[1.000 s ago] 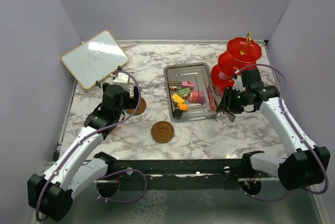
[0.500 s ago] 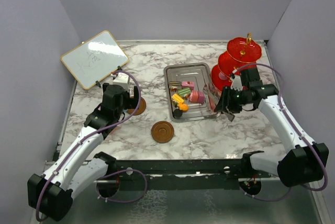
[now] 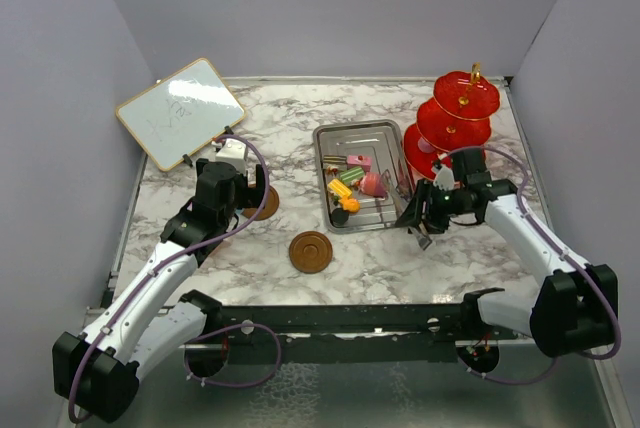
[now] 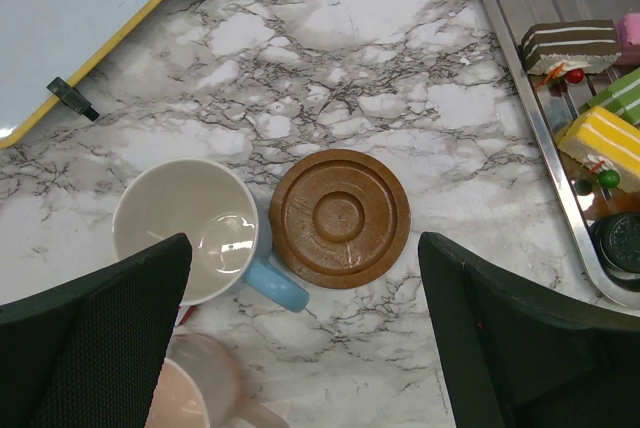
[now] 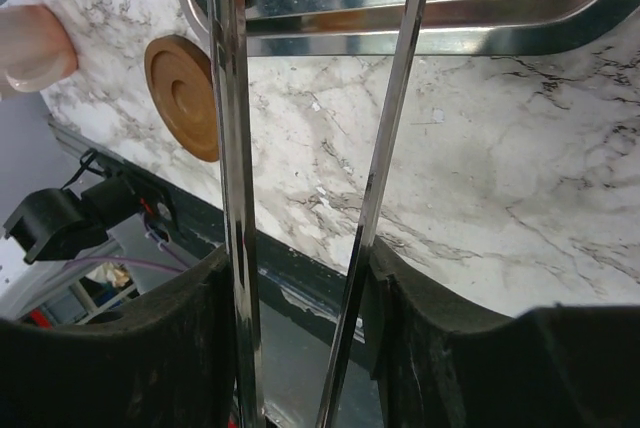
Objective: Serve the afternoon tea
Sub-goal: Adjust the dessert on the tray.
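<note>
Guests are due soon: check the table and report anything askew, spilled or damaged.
Nothing spilled or broken. The cake pieces lie jumbled in the near half of the steel tray, and the blue cup stands beside the saucer, not on it.

the left arm (image 3: 150, 283) and right arm (image 3: 530, 233) have smooth white shells on their long links, with blocky black housings at the joints and at the bases. a thin purple cable (image 3: 264, 180) loops along each arm. the left gripper (image 4: 302, 240) has broad, matt black fingers (image 4: 100, 328) with a fine woven texture. the right gripper (image 5: 300, 253) has fingers (image 5: 130, 348) that are black and rounded.
</note>
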